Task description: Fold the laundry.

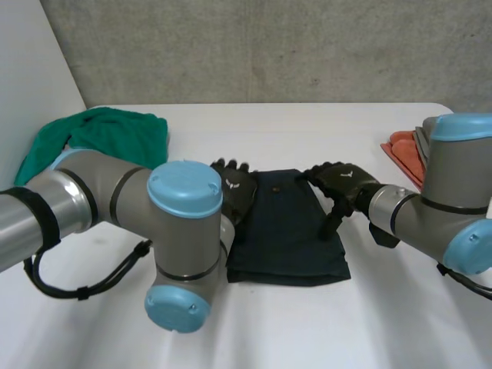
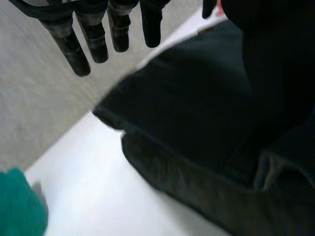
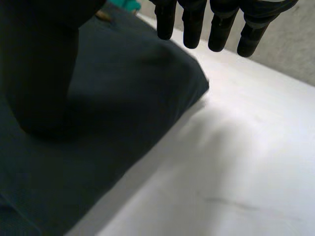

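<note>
Left hand [image 1: 237, 196] sits at the left edge of the folded dark navy fabric garment [image 1: 286, 231], smack in the middle of the frame on the white table [image 1: 307, 330]. Its fingers [image 2: 93, 42] are straight and spread, gripping nothing. Right hand [image 1: 346, 184] is at the garment's right edge, also loose and unclenched, thumb angled down toward the fabric. Further back, there's a crumpled green cloth [image 1: 100, 134] at upper left and a folded orange cloth [image 1: 401, 152] at the right edge, both well apart from the garment.

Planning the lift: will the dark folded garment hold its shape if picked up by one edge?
Probably not: the dark garment shows soft stacked layers, so it would likely droop and unfold. Pushed, it may bunch rather than slide.
</note>
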`<move>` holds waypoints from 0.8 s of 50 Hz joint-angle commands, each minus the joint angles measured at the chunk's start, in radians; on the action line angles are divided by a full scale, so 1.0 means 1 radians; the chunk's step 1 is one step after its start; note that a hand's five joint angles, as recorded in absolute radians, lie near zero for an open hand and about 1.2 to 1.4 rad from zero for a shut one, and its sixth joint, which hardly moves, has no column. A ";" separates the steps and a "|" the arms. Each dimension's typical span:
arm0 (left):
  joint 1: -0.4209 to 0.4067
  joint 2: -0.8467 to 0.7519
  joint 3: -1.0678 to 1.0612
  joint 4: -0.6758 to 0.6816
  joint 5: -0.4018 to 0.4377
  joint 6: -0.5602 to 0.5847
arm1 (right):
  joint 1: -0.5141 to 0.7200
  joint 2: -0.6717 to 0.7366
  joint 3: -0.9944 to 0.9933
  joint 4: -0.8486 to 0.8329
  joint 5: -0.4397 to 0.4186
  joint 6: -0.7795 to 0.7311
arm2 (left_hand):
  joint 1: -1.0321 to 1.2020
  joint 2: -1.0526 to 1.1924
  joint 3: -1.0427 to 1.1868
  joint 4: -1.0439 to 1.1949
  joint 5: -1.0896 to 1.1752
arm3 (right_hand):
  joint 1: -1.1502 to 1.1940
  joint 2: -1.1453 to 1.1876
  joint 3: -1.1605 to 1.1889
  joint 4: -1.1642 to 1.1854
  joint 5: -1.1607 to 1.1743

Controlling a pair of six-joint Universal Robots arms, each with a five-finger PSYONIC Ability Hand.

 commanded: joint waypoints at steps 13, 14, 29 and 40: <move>0.004 -0.061 -0.010 -0.046 -0.010 0.137 | 0.016 0.093 -0.041 -0.001 0.121 -0.263 | 0.048 0.041 0.040 0.042 0.026 | -0.048 -0.031 -0.028 -0.028 -0.044; 0.004 -0.062 -0.001 -0.046 -0.008 0.137 | 0.016 0.087 -0.041 -0.001 0.121 -0.264 | 0.048 0.041 0.040 0.042 0.026 | -0.048 -0.031 -0.028 -0.028 -0.044; 0.000 0.190 -0.029 -0.015 0.011 0.117 | 0.036 -0.173 0.192 -0.233 0.189 -0.231 | -0.005 -0.012 -0.013 -0.011 -0.027 | -0.048 -0.031 -0.028 -0.028 -0.044; 0.032 0.333 -0.131 0.014 0.232 0.009 | 0.174 -0.330 0.616 -0.526 0.155 -0.231 | 0.004 -0.003 -0.005 -0.002 -0.018 | -0.048 -0.031 -0.028 -0.028 -0.044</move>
